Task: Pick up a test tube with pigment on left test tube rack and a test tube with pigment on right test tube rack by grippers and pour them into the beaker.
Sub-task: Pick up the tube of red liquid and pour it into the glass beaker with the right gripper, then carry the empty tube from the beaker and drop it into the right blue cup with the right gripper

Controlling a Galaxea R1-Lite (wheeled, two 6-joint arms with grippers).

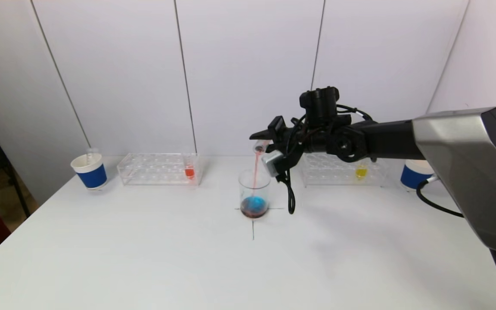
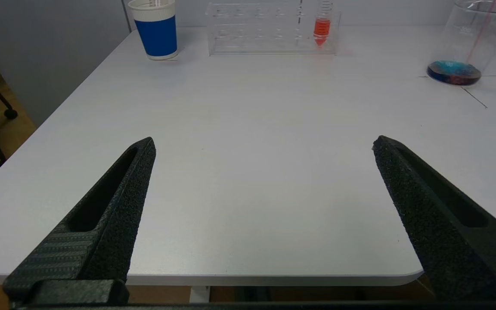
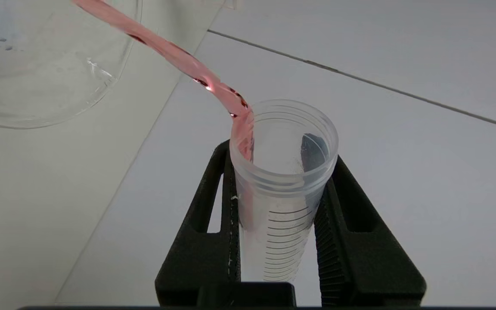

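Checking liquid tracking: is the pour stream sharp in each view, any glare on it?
Head view: stream thin but distinct, soft shadow under the right gripper. Right wrist view: test tube crisp, stream motion-smeared with small specular glints. Left wrist view: beaker cropped at the frame edge, stream a faint line.

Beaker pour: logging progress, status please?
Right gripper shut on test tube, tipped above beaker, red stream running in. Left gripper open, held well above the table's near edge. Nothing in the way.
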